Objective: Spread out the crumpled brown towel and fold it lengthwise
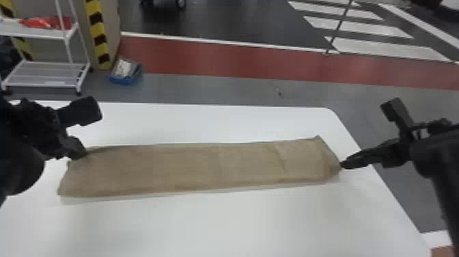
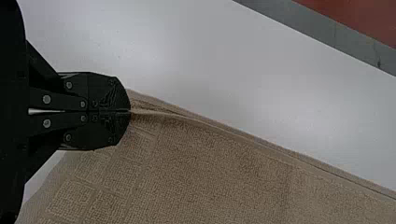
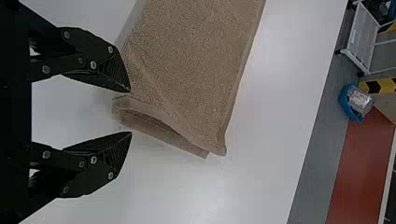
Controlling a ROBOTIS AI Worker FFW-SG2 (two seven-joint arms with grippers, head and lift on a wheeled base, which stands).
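Observation:
The brown towel [image 1: 205,167] lies as a long, folded strip across the white table, its layers parting at the right end. At its far left corner is my left gripper [image 1: 82,153]. In the left wrist view, the left gripper [image 2: 130,111] is shut on the edge of the towel [image 2: 224,172], pinching a small ridge. My right gripper [image 1: 342,165] is at the towel's right end. In the right wrist view, the right gripper [image 3: 130,112] stands open, with the corner of the towel [image 3: 187,70] close to the gap between its fingers.
The white table [image 1: 239,225] extends in front of and behind the towel, with its right edge beneath my right arm. Beyond it on the floor are a blue bin [image 1: 125,79] and a white rack [image 1: 44,84] at the left.

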